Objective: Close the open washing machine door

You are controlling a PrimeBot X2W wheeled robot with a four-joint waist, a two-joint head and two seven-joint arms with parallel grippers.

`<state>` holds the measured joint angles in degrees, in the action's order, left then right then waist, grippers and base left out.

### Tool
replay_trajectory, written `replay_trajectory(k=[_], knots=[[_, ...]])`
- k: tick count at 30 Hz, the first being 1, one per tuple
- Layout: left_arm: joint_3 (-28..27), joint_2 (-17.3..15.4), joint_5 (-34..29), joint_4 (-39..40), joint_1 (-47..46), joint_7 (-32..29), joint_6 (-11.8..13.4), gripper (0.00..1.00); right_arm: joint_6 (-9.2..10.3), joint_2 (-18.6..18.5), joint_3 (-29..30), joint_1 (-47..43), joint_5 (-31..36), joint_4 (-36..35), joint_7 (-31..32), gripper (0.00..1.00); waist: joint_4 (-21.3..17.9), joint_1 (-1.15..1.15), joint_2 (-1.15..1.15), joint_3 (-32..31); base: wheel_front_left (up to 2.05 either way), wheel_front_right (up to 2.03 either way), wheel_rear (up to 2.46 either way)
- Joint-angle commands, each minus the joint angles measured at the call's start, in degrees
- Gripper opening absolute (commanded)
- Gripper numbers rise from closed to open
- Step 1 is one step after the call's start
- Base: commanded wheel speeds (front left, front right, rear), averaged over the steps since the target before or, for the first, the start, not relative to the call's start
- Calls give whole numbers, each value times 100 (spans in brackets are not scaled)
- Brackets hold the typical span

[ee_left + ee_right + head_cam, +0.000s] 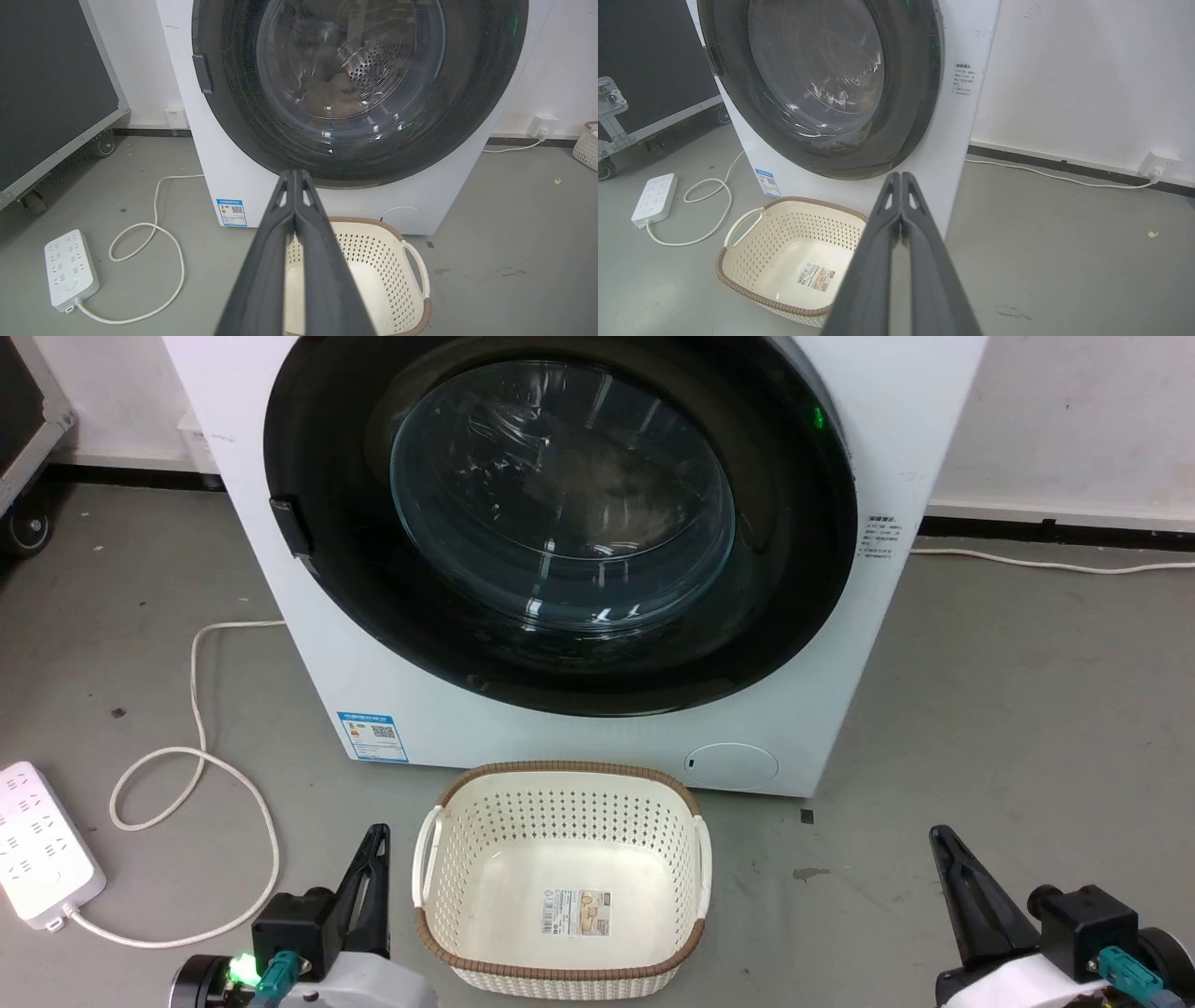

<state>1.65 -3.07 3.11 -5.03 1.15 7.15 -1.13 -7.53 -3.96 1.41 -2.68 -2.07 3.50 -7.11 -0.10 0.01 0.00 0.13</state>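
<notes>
We log left gripper (377,835) and right gripper (938,836) low at either side, both finger pairs pressed together, empty; cream basket (560,770) on the floor between them; just behind it the washing machine (597,742), washing machine door (560,495) flush against its front

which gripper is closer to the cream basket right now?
Left. The left gripper sits close beside the basket, just off its left handle. The right gripper is far off to the basket's right, with a wide stretch of grey floor between.
</notes>
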Motion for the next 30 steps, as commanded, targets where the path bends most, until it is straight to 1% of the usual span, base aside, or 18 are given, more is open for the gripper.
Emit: replay_trajectory(k=[1, 30], knots=[[-10, 1, -40, 43, -56, -27, 31, 0, 2, 30, -14, 101, 17, -48, 23, 0, 0, 0, 0, 0, 0, 0, 0], [-92, 11, -183, 285, -87, -390, 74, 0, 3, 71, -81, 189, 117, -207, 387, 0, 5, -1, 0, -7, 0, 0, 0]])
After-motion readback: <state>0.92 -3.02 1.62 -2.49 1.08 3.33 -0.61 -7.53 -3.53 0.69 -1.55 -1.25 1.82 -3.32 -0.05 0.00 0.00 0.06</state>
